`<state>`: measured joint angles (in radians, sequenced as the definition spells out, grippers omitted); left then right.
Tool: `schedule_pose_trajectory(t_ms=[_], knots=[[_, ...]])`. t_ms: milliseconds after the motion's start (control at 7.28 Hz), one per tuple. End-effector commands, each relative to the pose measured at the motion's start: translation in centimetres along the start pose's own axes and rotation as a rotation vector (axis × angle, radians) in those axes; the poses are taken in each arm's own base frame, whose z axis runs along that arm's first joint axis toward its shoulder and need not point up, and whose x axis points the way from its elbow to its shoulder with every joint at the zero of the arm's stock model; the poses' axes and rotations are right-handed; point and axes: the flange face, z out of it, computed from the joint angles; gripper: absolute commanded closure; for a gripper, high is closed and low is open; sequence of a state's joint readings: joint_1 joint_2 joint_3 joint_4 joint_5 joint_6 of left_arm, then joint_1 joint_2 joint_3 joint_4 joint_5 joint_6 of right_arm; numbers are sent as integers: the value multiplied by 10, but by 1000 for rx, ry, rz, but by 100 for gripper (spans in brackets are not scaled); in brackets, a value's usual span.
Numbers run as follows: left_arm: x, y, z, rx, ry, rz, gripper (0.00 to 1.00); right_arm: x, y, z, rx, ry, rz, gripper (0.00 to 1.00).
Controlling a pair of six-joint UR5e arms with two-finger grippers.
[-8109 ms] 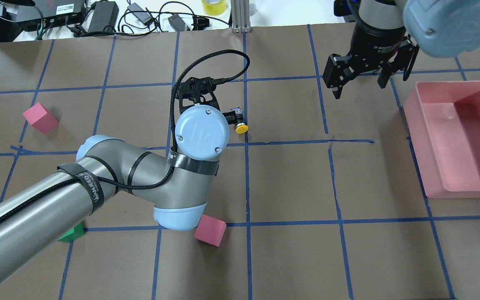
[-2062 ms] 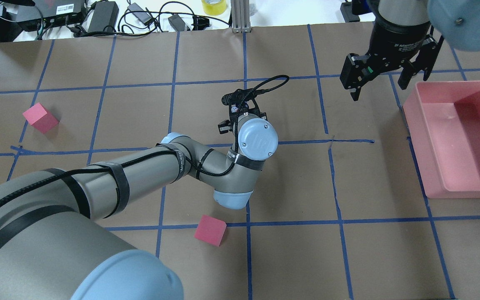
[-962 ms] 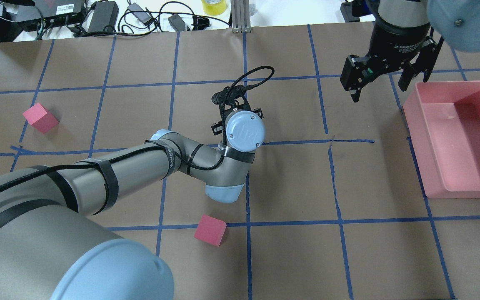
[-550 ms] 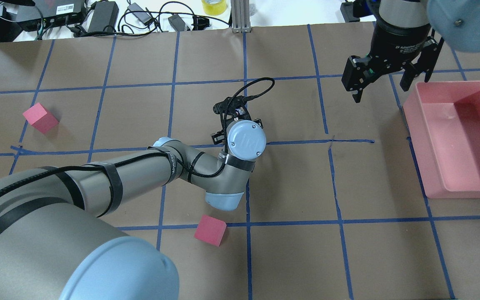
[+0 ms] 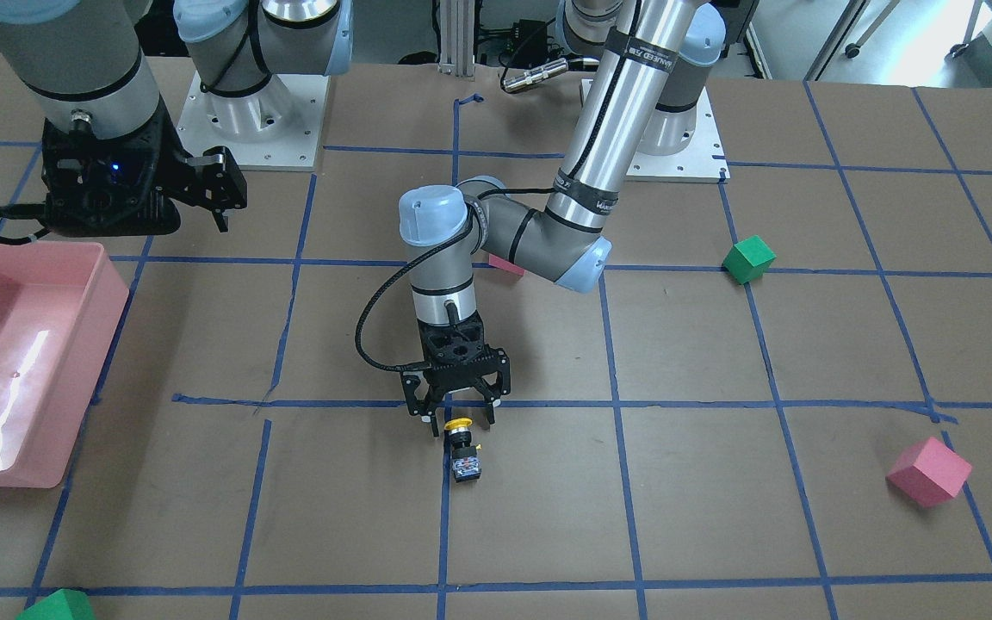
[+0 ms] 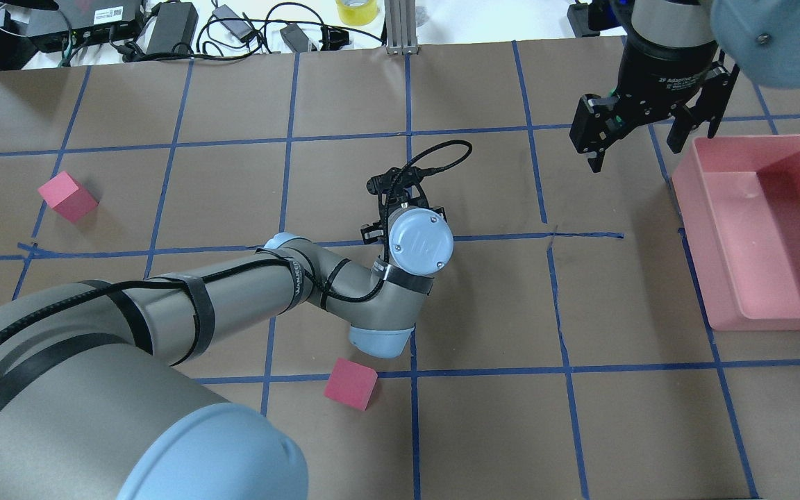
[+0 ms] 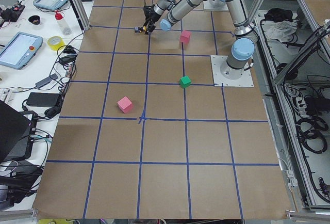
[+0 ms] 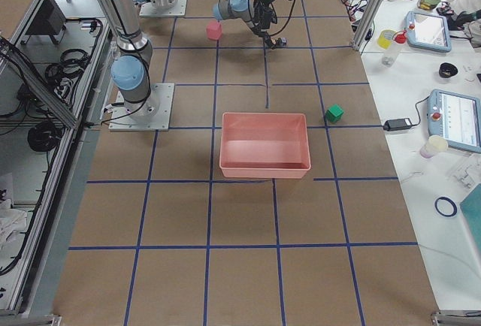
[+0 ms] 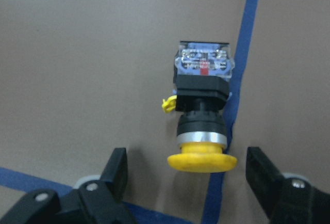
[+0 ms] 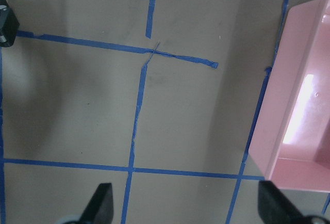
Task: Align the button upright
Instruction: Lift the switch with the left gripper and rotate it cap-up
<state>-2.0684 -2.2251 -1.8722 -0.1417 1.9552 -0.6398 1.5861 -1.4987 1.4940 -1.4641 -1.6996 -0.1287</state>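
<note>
Yellow-capped button (image 9: 202, 105) lay sideways; left gripper (image 9: 186, 158) jaws sat apart either side of its cap, pre-grasp I'd guess: close, then tip upright.

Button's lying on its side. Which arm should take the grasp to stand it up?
Left. The left gripper is open at the button, its fingers flanking the yellow cap without touching. The right gripper hangs open far off, beside the pink bin.
</note>
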Motion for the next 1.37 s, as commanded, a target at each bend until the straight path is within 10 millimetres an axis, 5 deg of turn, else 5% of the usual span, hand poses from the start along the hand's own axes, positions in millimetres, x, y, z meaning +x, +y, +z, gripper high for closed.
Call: schedule_pose_trajectory(t_ms=[0,825,1237], knots=[[2,-2,-2,7,9,15,31,0,0,0,1,0,0,0],[4,-9,-7,27,25,6,65,0,-1,1,-1,0,0,0],[14,-50,-46,95,80,-39,69,0,-1,0,2,-1,0,0]])
